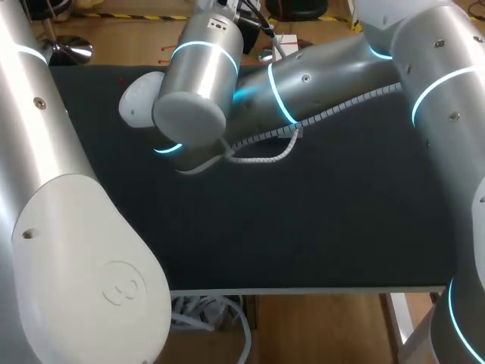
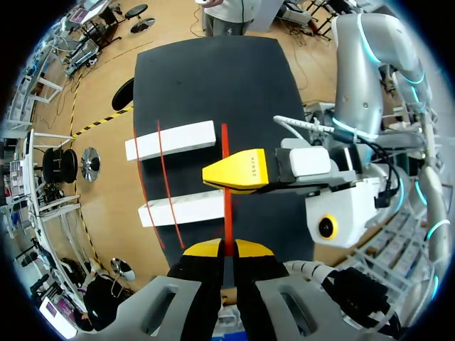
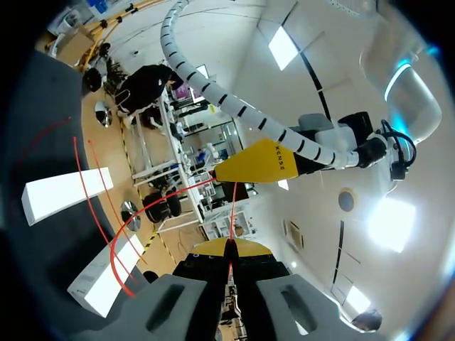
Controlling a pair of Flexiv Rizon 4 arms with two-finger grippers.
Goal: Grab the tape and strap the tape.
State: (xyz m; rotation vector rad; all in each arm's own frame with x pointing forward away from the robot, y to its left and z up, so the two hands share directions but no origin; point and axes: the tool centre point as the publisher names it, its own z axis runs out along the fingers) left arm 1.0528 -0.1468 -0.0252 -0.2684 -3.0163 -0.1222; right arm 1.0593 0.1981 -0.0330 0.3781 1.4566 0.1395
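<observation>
Tape (image 2: 226, 206), thin and red, runs straight from the left gripper (image 2: 221, 247) ahead to the right gripper (image 3: 229, 246). The two yellow tips of the left gripper are pressed together on the tape, and the red line comes out between them. The tips of the right gripper are closed on the tape in the same way, as its own wrist view shows. In the left wrist view one yellow finger of the right gripper lies across the tape, just ahead of the left gripper. Beneath them is the black table (image 2: 213, 71), and on it lie two long white blocks (image 2: 170, 140), side by side but apart from each other. More thin red tape curves across both blocks near one end of them. In the head view the right arm (image 1: 326, 76) reaches from the right past the middle of the table, the left arm (image 1: 68, 227) fills the left side, and neither gripper is visible there.
</observation>
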